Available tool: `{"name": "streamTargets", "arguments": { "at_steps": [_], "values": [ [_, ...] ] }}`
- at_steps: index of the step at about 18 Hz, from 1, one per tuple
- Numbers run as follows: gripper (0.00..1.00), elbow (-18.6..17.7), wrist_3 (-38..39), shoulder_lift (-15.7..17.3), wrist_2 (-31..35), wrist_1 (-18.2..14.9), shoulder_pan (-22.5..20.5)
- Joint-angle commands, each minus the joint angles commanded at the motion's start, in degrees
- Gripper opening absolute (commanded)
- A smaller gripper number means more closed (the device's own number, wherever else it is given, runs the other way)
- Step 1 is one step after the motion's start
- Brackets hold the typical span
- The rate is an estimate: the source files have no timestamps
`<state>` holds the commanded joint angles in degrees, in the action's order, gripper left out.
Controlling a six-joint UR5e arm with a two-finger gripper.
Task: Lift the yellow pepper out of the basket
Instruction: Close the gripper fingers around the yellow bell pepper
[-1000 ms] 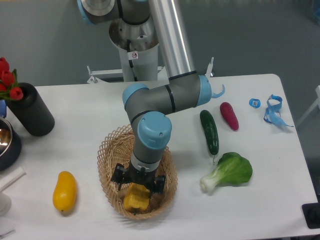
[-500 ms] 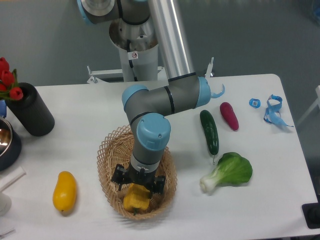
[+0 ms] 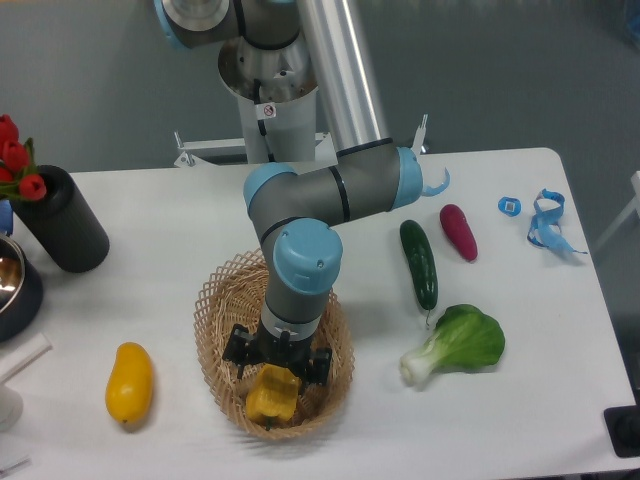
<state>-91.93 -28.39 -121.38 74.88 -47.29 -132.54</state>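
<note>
The yellow pepper (image 3: 270,393) lies in the front part of the tan wicker basket (image 3: 215,300), near the table's front edge. My gripper (image 3: 276,374) points straight down into the basket, right on top of the pepper. Its black fingers (image 3: 238,352) straddle the pepper's upper part and are spread wide open. The gripper body and wrist hide the fingertips and the pepper's top.
A smooth yellow fruit (image 3: 130,382) lies left of the basket. To the right are a cucumber (image 3: 419,263), a purple vegetable (image 3: 459,232) and a bok choy (image 3: 458,343). A black vase (image 3: 60,218) with red tulips and a dark bowl (image 3: 15,285) stand at the left edge.
The wrist dipped slightly toward the pepper, then rose a little. The pepper stayed in the basket.
</note>
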Motion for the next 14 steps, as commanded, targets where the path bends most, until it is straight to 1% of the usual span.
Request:
{"name": "streamTargets", "arguments": {
  "at_steps": [4, 7, 10, 14],
  "values": [
    [1.00, 0.70, 0.00, -0.44, 0.35, 0.09, 0.09],
    [1.00, 0.88, -0.09, -0.70, 0.53, 0.00, 0.09],
    [1.00, 1.05, 0.00, -0.97, 2.28, 0.09, 0.09],
    [1.00, 1.05, 0.09, -1.32, 2.37, 0.18, 0.09]
  ]
}}
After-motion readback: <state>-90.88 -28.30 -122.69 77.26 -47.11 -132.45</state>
